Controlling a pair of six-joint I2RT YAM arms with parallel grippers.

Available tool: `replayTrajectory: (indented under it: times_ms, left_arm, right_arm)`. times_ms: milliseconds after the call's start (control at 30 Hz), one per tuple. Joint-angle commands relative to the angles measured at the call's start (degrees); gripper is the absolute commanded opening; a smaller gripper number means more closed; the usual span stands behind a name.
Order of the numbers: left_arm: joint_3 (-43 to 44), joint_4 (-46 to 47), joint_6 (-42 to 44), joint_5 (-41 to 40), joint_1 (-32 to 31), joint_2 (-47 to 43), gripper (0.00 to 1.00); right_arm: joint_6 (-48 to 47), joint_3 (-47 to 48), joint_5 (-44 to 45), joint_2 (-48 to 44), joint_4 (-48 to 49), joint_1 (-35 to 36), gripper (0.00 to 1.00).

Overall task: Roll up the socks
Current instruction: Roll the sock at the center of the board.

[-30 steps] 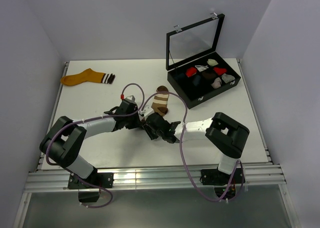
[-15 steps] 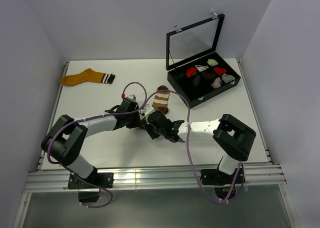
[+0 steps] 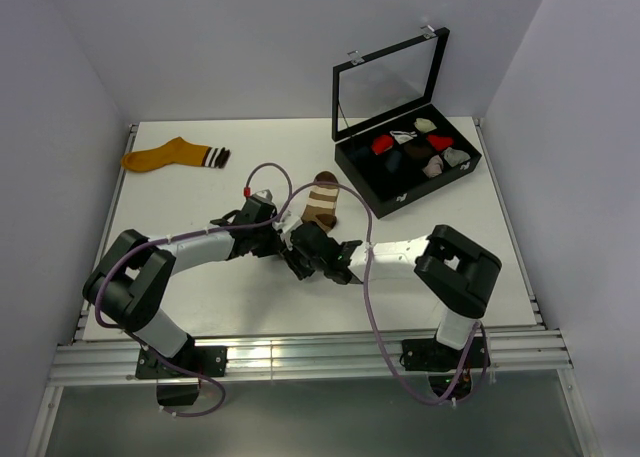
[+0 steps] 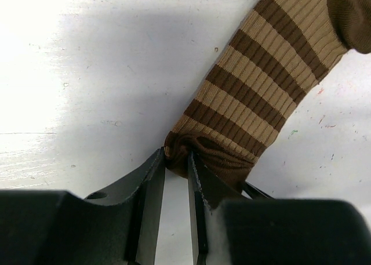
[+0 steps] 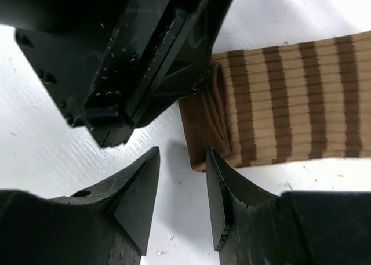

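Observation:
The brown sock with cream stripes point(image 3: 322, 201) lies mid-table, its near end rolled up. My left gripper point(image 3: 289, 231) is shut on that rolled end; in the left wrist view the gripper point(image 4: 177, 156) pinches a fold of the sock point(image 4: 261, 85). My right gripper point(image 3: 303, 243) is open right beside it. In the right wrist view the gripper point(image 5: 182, 160) sits at the corner of the sock's roll point(image 5: 278, 97), with one fingertip point(image 5: 215, 163) against the fabric and nothing between the jaws. The mustard-orange sock point(image 3: 165, 157) with a dark striped cuff lies flat at the far left.
A black box point(image 3: 367, 182) with its glass lid open stands at the far right and holds several small sock bundles point(image 3: 383, 145). The left gripper's black body point(image 5: 133, 50) fills the upper left of the right wrist view. Walls enclose the table.
The right arm's elbow swung out to the right and came back. Both grippers stay at the sock's near end, and the sock has barely shifted.

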Motion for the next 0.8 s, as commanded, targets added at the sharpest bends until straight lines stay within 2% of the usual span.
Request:
replayTrajectory:
  times_ms: [0, 233, 367, 467, 500, 567, 600, 667, 767]
  left_arm:
    - [-0.6, -6.3, 2.4, -1.9, -0.3, 2.1, 0.28]
    - [-0.5, -6.8, 2.4, -2.0, -0.3, 2.1, 0.28]
    - [-0.5, -7.1, 2.5, -2.6, -0.3, 1.6, 0.28]
    - [-0.7, -7.4, 2.2, -3.4, -0.3, 1.0, 0.28]
    - [-0.9, -7.4, 2.0, -3.6, -0.3, 0.9, 0.28]
    - [-1.1, -7.4, 1.5, -3.7, -0.3, 0.6, 0.28]
    - [-1.1, -7.4, 0.8, -4.1, -0.2, 0.4, 0.28]
    - [-1.2, -7.5, -0.7, -4.6, -0.2, -0.7, 0.29]
    - [-1.7, -7.8, -2.7, -6.6, 0.3, -2.8, 0.37]
  right_arm:
    - [-1.4, 2.0, -0.4, 2.1, 3.5, -0.3, 0.45]
    - [-2.1, 1.6, 1.6, 4.2, 3.2, -0.3, 0.44]
    - [-1.4, 0.1, 6.8, 5.0, 2.1, -0.3, 0.41]
    - [0.3, -1.2, 10.2, 5.7, 0.3, -0.3, 0.29]
    - [0.6, -1.3, 11.3, 6.0, -0.2, -0.3, 0.21]
    - [1.4, -1.6, 11.4, 6.1, -1.5, -0.3, 0.12]
    - [1.7, -1.7, 10.0, 6.0, -1.7, -0.3, 0.02]
    - [2.8, -1.8, 7.1, 5.2, -2.9, -0.4, 0.0]
    - [6.1, -1.0, -1.8, 4.1, -4.5, -1.6, 0.0]
